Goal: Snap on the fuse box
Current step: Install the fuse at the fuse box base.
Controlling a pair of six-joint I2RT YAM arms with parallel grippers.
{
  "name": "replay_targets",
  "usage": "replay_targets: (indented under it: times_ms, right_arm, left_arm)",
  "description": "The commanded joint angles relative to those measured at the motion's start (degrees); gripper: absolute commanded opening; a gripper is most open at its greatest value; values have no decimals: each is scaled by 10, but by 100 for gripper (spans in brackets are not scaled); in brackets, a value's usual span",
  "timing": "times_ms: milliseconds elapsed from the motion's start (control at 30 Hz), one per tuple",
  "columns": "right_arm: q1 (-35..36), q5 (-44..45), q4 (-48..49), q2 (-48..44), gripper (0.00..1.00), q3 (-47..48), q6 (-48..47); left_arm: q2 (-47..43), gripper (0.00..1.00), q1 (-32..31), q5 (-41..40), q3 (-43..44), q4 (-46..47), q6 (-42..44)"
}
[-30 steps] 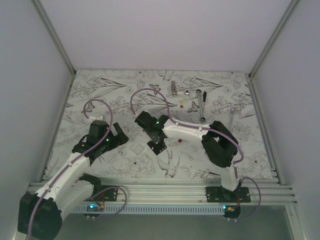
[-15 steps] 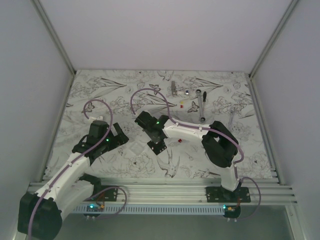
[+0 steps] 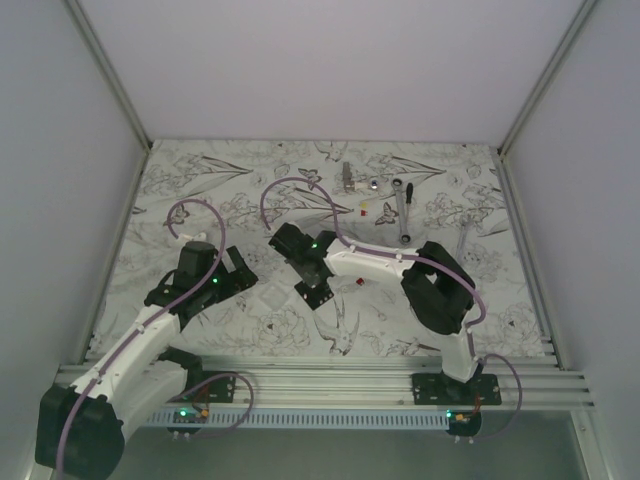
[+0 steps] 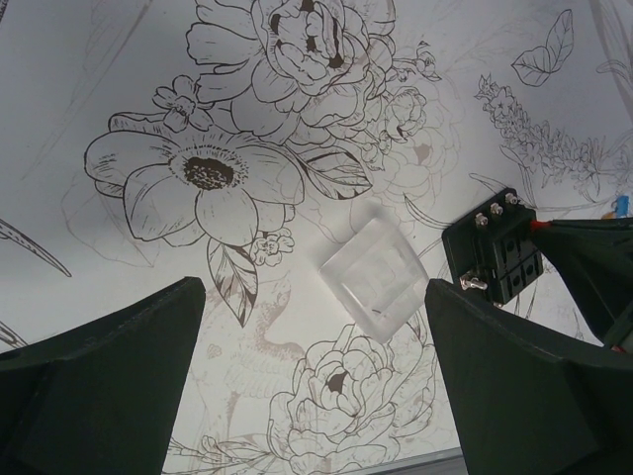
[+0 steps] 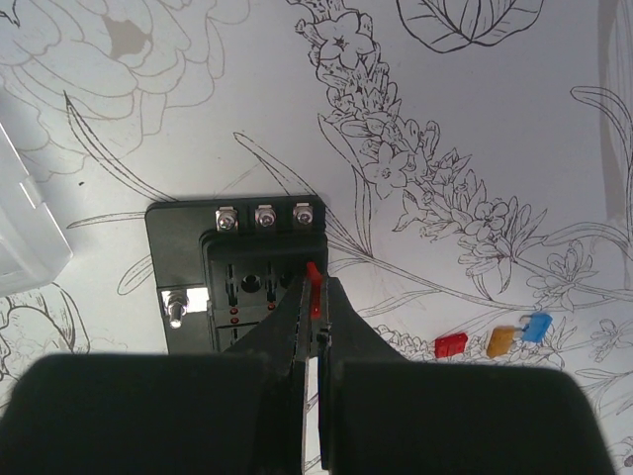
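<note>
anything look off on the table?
Three fuses lie loose beside the fuse box, outside its slots; the clear cover lies detached next to it.

Above the fuse box: the right gripper [image 5: 312, 289], fingers pinched on a red fuse [image 5: 314, 282], is hanging over the right end of the fuse box [image 5: 232, 282] and blocking its top and near side.
Left of the fuse box: a clear plastic cover [image 4: 381, 277] is lying flat nearby, with a strip of bare table [image 3: 200, 180] separating them.
Left gripper [image 4: 315, 297]: its fingers are standing wide apart, leaving room around the cover.
Right of the fuse box: three loose fuses [image 5: 500, 341] are lying close together.
Right approach: the right arm [image 3: 380, 260] is stretching across it.
Far right: a ratchet wrench [image 3: 402, 215] is taking up room.
</note>
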Motion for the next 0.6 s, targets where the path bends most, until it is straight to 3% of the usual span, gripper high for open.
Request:
replay_targets:
  times_ms: [0, 567]
  right_arm:
    - [5, 9, -30, 28, 0, 21, -3]
    - [-14, -57, -87, 100, 0, 53, -17]
  left_arm:
    - [3, 100, 3, 12, -9, 6, -5]
    - [2, 100, 4, 14, -11, 6, -3]
